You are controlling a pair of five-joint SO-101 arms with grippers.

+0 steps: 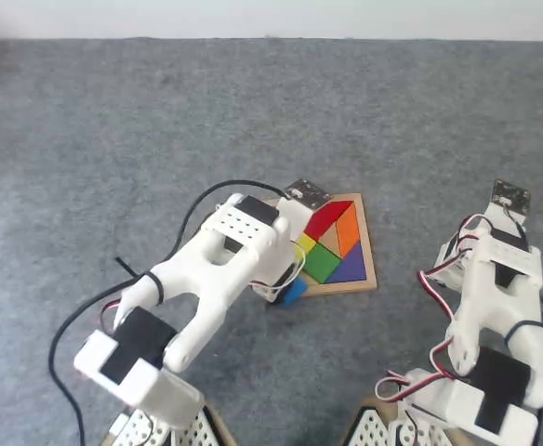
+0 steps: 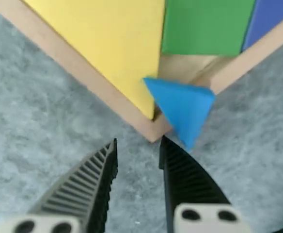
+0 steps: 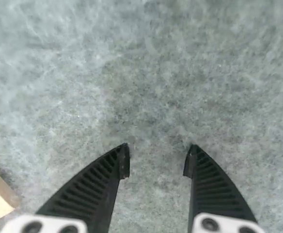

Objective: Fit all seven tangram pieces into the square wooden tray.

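Left fingers (image 2: 97,180) apart near one blue triangle (image 2: 184,108)

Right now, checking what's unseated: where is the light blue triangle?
Left wrist view: the light blue triangle lies across the wooden tray's corner rim, beside the yellow piece, ahead of the left gripper.

Blue triangle (image 2: 182,109) straddles tray corner (image 2: 152,130) ahead of left claw (image 2: 139,141).
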